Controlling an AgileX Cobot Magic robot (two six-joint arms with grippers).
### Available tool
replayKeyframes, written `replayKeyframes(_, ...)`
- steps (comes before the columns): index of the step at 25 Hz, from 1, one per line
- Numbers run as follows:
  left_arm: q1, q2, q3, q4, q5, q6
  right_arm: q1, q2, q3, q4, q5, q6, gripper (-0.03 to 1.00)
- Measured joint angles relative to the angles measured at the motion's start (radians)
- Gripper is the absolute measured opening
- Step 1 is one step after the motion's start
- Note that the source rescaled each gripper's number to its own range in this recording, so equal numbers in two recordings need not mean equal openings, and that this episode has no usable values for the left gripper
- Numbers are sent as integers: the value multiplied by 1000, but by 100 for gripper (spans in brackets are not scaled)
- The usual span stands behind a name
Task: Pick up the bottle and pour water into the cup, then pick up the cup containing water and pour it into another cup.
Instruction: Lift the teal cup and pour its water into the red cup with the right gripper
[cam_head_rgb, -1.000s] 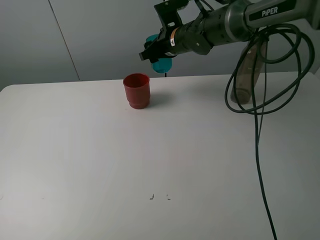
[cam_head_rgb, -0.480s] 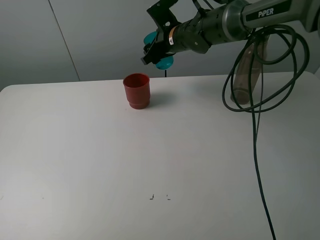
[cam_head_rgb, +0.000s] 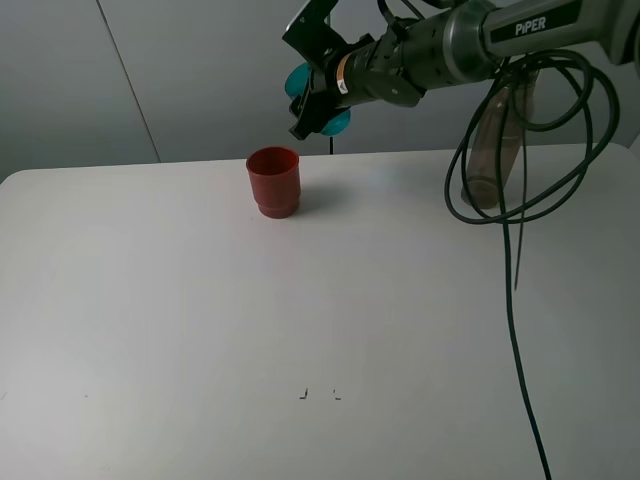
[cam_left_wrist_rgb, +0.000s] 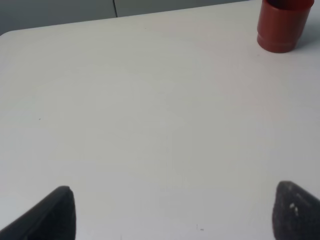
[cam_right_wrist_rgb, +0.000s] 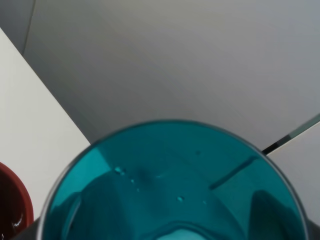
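White counter holds a red cup. Above it, right fingers grip a see-through teal cup, tilted. Left fingers spread apart.

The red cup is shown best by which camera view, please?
The exterior high view: the red cup stands whole and unobstructed there. The left wrist view cuts off its rim; the right wrist view catches only a sliver.

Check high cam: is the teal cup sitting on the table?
No, the right gripper holds the teal cup in the air, above the table and near the red cup.
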Motion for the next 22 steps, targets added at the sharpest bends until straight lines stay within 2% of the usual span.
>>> replayKeyframes(8, 0, 0, 0, 0, 0, 0, 4, 0, 0, -109, -2, -2, 12)
replayKeyframes(22, 0, 0, 0, 0, 0, 0, 8, 37, -21, -112, 5, -4, 12)
